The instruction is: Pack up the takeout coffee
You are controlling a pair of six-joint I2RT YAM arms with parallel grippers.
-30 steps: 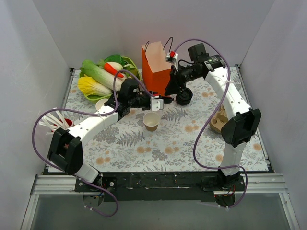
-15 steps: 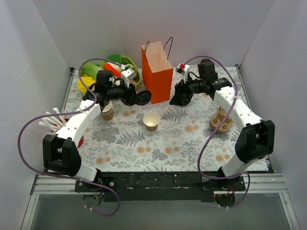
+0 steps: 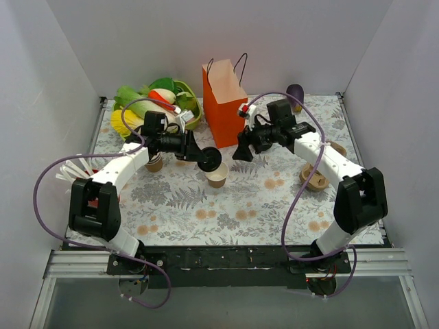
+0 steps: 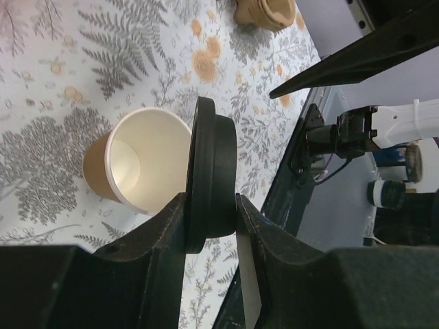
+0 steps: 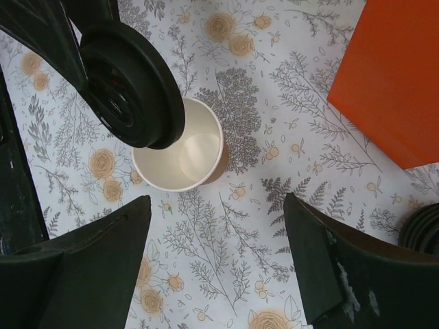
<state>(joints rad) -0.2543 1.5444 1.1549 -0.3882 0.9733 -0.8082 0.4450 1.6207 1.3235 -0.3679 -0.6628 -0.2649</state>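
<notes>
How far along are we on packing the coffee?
Done: little that shows. In hand: the left gripper holds a round black plastic lid edge-on beside the open brown paper cup; the right gripper hangs open above it. Left: lidding, then loading the orange paper bag.

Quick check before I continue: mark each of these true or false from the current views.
1. The left tool is gripping a black lid on edge. True.
2. The open paper cup already has a lid on. False: it is uncovered and looks empty.
3. The right tool is open and empty. True.
4. The orange paper bag lies on its side. False: it stands upright.
5. The lid hangs near the cup's rim. True.
</notes>
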